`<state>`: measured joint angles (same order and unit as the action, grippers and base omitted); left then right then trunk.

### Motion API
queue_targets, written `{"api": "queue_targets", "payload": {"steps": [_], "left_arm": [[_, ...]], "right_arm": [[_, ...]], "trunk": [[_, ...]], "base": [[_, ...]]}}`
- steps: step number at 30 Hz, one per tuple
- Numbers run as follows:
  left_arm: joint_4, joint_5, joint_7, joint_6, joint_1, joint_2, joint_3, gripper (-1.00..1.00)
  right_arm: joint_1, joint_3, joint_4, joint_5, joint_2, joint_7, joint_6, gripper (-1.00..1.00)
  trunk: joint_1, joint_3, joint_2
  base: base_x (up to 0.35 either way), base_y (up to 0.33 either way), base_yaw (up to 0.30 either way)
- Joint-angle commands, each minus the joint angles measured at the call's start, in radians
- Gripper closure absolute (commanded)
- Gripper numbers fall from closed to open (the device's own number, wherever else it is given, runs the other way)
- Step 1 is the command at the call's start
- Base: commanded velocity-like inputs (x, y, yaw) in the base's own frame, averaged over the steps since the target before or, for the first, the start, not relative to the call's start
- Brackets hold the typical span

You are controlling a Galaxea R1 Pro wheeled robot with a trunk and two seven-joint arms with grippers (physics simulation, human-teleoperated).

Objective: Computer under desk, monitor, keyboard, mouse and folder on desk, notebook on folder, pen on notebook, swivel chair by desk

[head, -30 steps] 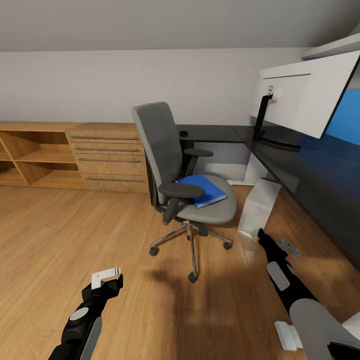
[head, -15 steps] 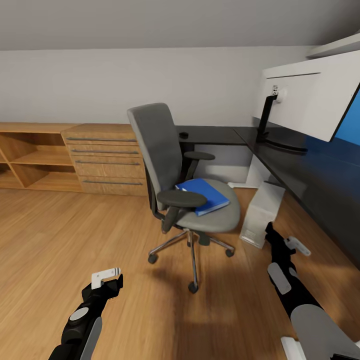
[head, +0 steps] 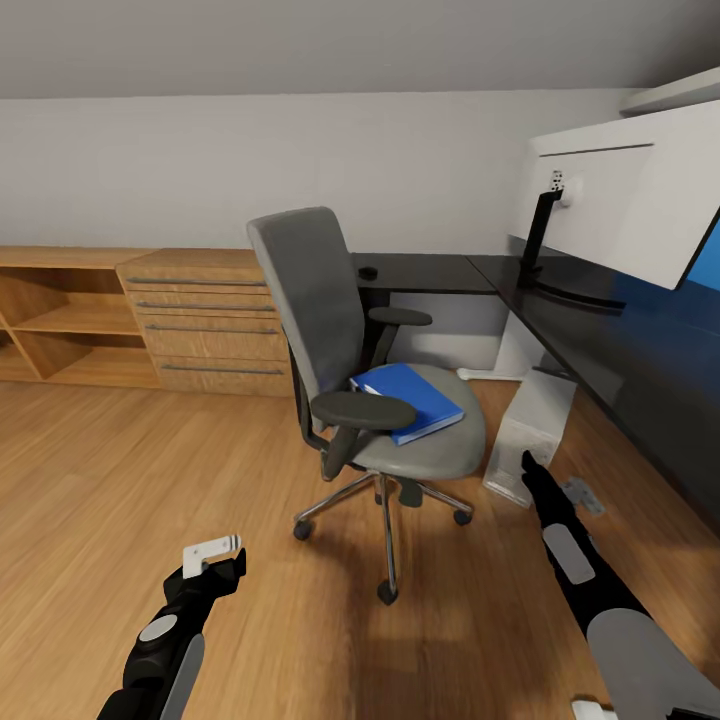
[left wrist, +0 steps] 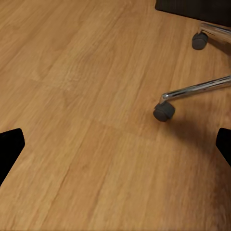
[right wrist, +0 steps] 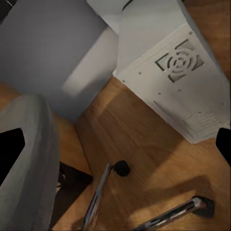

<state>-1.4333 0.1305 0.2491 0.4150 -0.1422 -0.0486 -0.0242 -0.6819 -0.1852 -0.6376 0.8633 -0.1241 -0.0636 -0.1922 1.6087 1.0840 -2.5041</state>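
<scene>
The folder [head: 407, 399] lies flat on the chair [head: 385, 400] seat, at 1 o'clock of the left gripper [head: 213, 552], whose fingers are spread with nothing between them; the right gripper [head: 528, 466] is empty, its spread unclear. Judged light, stiff and thin, best pinched at its front edge.

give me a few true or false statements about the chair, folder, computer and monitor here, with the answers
1. The blue folder lies on the seat of the swivel chair. True.
2. The computer stands on top of the desk. False: it stands on the wood floor, by the desk's edge.
3. The monitor is on the desk. True.
4. The right gripper holds the folder. False: it hangs low near the computer, and the folder lies untouched.
5. A wooden dresser with drawers stands against the wall behind the chair. True.
</scene>
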Motion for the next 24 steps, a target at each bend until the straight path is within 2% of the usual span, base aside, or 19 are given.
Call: {"api": "queue_targets", "payload": {"steps": [1,3,7,9,16,24], "left_arm": [[-0.001,0.011,0.006,0.004,0.000,0.000,0.000,-1.00],[-0.001,0.011,0.006,0.004,0.000,0.000,0.000,-1.00],[-0.001,0.011,0.006,0.004,0.000,0.000,0.000,-1.00],[-0.001,0.012,0.005,0.004,0.000,0.000,0.000,-1.00],[-0.001,0.012,0.004,0.005,0.000,0.000,0.000,-1.00],[-0.001,0.012,0.005,0.005,0.000,0.000,0.000,-1.00]], "right_arm": [[0.000,0.000,0.001,0.025,-0.003,-0.015,0.013,-1.00],[0.000,0.000,0.002,0.053,-0.009,-0.028,0.043,-1.00],[0.000,0.000,0.001,0.140,-0.027,-0.063,0.135,-1.00],[0.001,0.000,0.001,0.162,-0.031,-0.072,0.156,-1.00],[0.003,0.001,0.000,0.183,-0.045,-0.114,0.210,-1.00],[0.005,0.001,-0.001,0.186,-0.048,-0.145,0.225,-1.00]], "trunk": [[0.000,0.001,0.000],[0.000,0.001,0.000],[0.000,0.001,0.000],[0.000,0.001,0.000],[0.000,0.001,0.000],[0.000,0.001,0.000]], "base": [[0.009,0.000,0.000],[0.006,0.000,0.000],[0.005,0.000,0.000],[0.082,0.000,0.000],[0.235,0.000,0.000],[0.309,0.000,0.000]]}}
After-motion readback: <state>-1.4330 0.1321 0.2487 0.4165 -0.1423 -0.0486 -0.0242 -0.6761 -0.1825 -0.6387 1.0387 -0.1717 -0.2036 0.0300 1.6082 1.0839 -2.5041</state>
